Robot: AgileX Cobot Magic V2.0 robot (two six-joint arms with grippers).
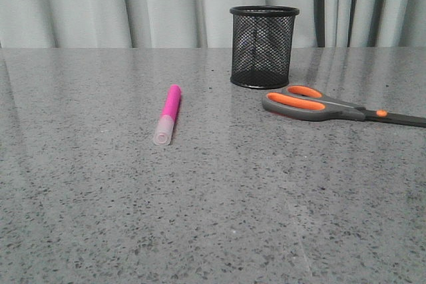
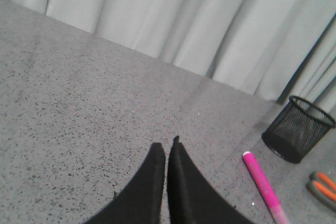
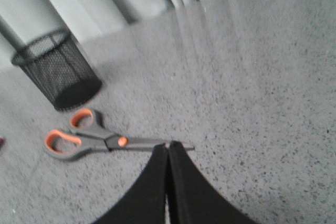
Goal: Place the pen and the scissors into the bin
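The pink pen (image 1: 168,115) lies on the grey speckled table, its whitish cap toward the front. The scissors (image 1: 333,106) lie closed to the right, handles near the bin, blades running off the right edge. The black mesh bin (image 1: 264,46) stands upright at the back. Neither gripper shows in the front view. My left gripper (image 2: 166,148) is shut and empty, over bare table to the left of the pen (image 2: 264,187) and bin (image 2: 296,128). My right gripper (image 3: 168,147) is shut and empty; its tips overlap the blade end of the scissors (image 3: 92,141) in the wrist view.
Pale grey curtains (image 1: 133,4) hang behind the table's far edge. The table (image 1: 200,217) is grey speckled stone with a glossy surface. The bin (image 3: 58,69) stands just beyond the scissors' handles in the right wrist view.
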